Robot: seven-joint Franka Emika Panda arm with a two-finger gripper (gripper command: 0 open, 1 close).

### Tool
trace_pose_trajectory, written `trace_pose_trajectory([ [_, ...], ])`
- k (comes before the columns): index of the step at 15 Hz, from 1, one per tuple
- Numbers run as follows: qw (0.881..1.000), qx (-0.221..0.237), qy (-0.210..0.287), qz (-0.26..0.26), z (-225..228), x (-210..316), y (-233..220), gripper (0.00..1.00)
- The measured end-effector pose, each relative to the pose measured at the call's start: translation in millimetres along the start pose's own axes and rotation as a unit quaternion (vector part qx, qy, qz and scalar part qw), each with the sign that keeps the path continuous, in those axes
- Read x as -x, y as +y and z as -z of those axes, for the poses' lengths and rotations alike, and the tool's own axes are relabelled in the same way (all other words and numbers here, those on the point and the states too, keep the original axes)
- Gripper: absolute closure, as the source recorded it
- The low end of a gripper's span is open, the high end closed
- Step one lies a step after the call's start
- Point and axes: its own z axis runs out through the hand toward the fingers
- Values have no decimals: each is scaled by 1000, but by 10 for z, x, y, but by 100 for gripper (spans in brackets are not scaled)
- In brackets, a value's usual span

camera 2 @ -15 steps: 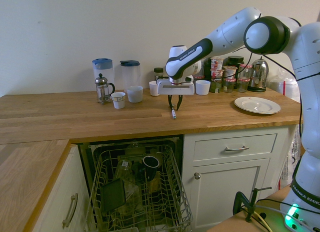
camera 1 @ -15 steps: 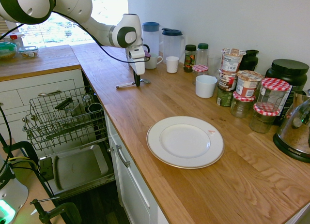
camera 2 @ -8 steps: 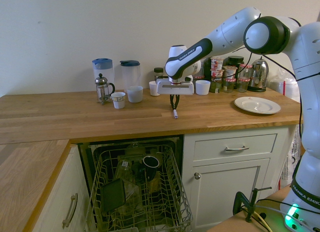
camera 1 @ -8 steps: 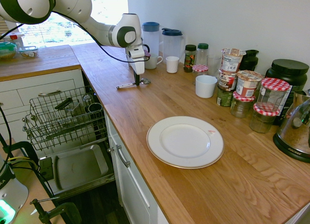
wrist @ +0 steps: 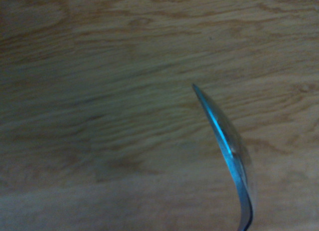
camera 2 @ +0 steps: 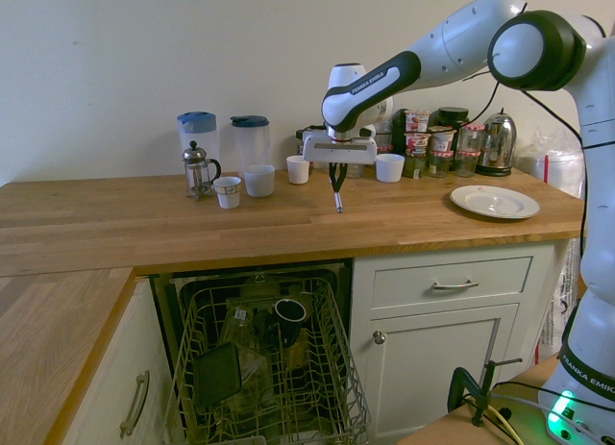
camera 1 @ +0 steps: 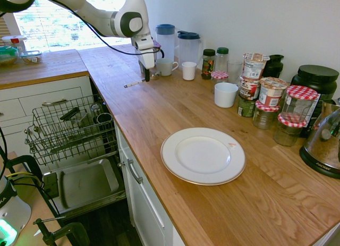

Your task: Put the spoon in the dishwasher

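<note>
And up it comes! In the first exterior view the gripper (camera 1: 147,78) has risen from the countertop (camera 1: 212,116), clenched on the silver spoon (camera 1: 134,84), which half a second ago was down at the wood. Now the spoon hangs above it, handle toward the open dishwasher (camera 1: 74,129), bowl on the other side of the fingers. Over in that dishwasher, the wire rack holds a dark cup (camera 1: 103,118) and other dishware, with a grey tray-like piece (camera 1: 89,183) lower down. Along the wall, two lidded pitchers, one with a blue lid (camera 1: 165,40), and the glass jars with red-checked lids, one (camera 1: 289,129) with another jar stacked on top. The white plate (camera 1: 203,156) hasn't budged.

Across to the second exterior view: the arm is higher than before, and the fingers are closed together on the spoon, its handle pointing out past the tips, over the countertop, still outside the dishwasher. Down in the wire rack (camera 2: 351,392), there's a dark mug with a pale rim (camera 2: 289,311), a clear glass vessel (camera 2: 252,373) and a dark, flat rectangular piece (camera 2: 217,376). Up top, the French press (camera 2: 199,171) stands just beside a patterned cup (camera 2: 228,192).

Close in on the wrist view, the spoon's bowl (wrist: 225,141) shows edge-on, blurred, gleaming blue against the wood grain.
</note>
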Motion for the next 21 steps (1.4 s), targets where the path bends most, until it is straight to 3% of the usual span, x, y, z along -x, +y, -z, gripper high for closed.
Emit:
trace_pose_trajectory([
  [6, 999, 2, -8, 38, 332, 1043, 728, 100],
  [10, 999, 3, -24, 28, 155, 1518, 1084, 100],
  [16, 999, 0, -29, 23, 102, 1705, 1142, 100],
  [21, 999, -1, -38, 19, -243, 2333, 1506, 100],
])
